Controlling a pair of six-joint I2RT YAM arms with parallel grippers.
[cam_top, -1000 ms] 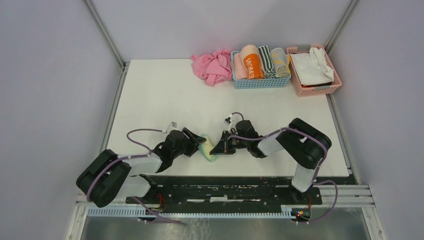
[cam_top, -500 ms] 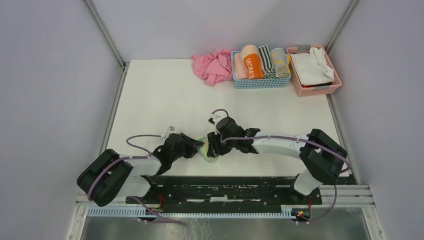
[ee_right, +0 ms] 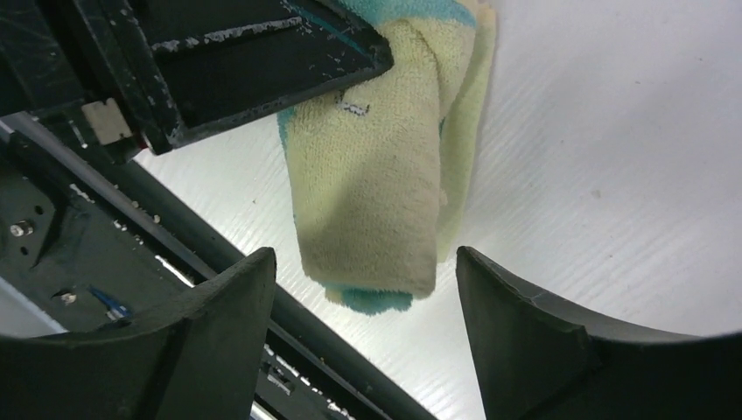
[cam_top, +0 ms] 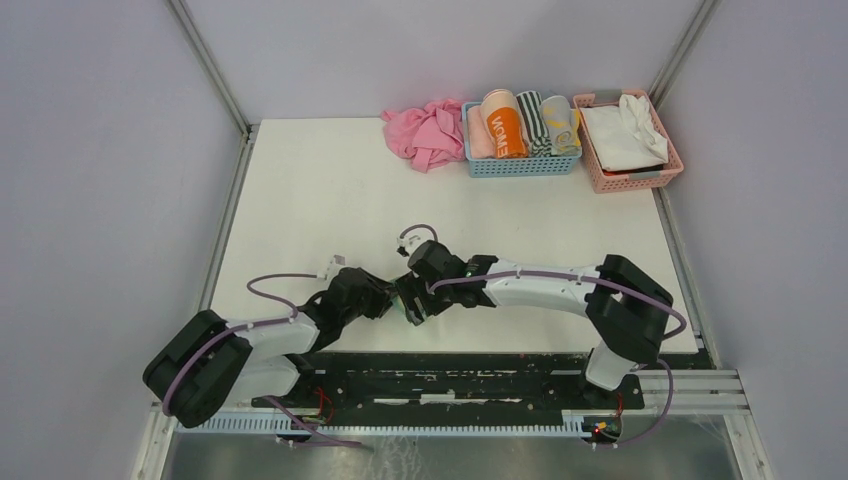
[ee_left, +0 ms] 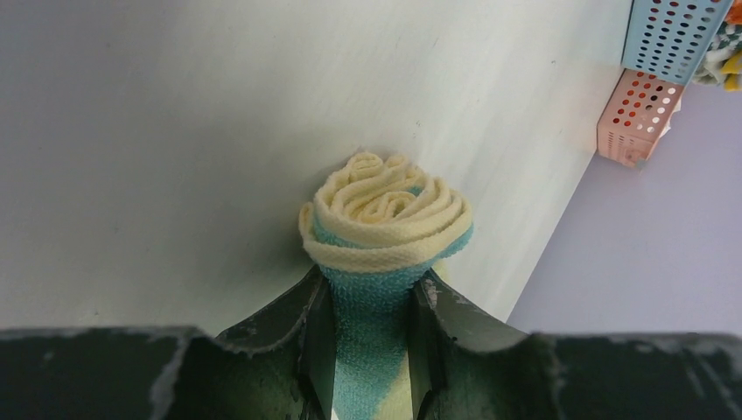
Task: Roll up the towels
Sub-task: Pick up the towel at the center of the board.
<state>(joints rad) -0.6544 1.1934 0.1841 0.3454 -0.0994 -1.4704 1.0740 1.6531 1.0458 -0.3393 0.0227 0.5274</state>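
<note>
Obs., standing at the bench:

- Towel (ee_left: 385, 214): pale yellow terry with teal patches, wound into a tight roll. It sits between the two grippers, close to the near edge of the table (cam_top: 330, 190) and left of centre.
- Orientation: the left wrist view shows one end face of the roll turned towards that camera. The layers form a loose spiral, yellow edges outside and a teal band beneath. In the right wrist view the long axis runs from the left fingers straight towards the gap of the right jaws. The free end there is blunt and rounded, with teal showing at the tip.
- Cannot tell whether the roll rests on the table or is held just above it.
- Left gripper (ee_left: 370, 282): jaws narrow, pinching the teal part of the roll from both sides.
- Right gripper (ee_right: 363, 258): jaws wide. The free end of the roll lies in line with the gap, and neither finger is seen touching it.
- Texture: looped pile, soft and matte. The table is white with a faint grain.
- Far edge: crumpled pink cloth (cam_top: 425, 130), a blue perforated basket (cam_top: 520, 166) of rolled towels, and a pink basket (cam_top: 628, 180).
</note>
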